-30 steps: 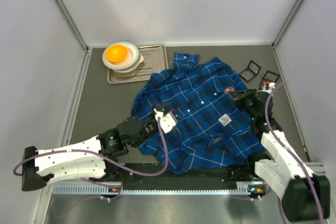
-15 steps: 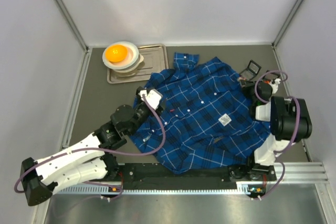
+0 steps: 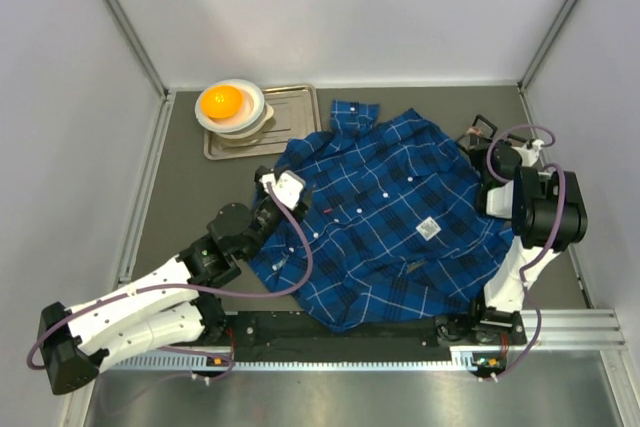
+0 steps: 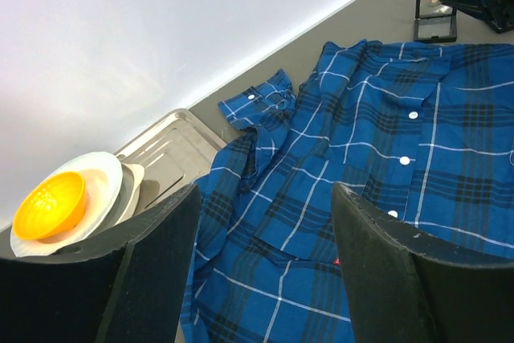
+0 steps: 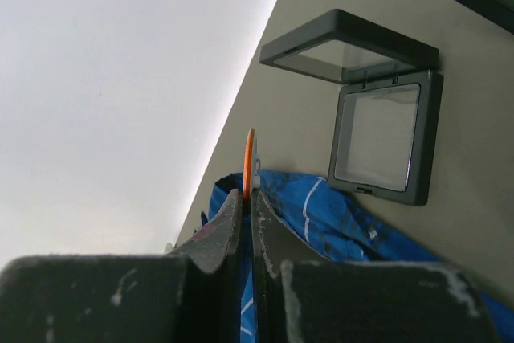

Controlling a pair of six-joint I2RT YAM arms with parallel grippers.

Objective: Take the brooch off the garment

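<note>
Brooch [image 5: 249,157] between right fingers [image 5: 217,238], beside case [image 5: 377,140]

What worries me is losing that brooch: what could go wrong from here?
The right end effector pinches the thin orange brooch edge-on, by its lower rim only; it could twist or slip out. The garment lies just below, so a dropped brooch might hide in its folds. The open black box sits close by; a careless swing could knock it.
</note>
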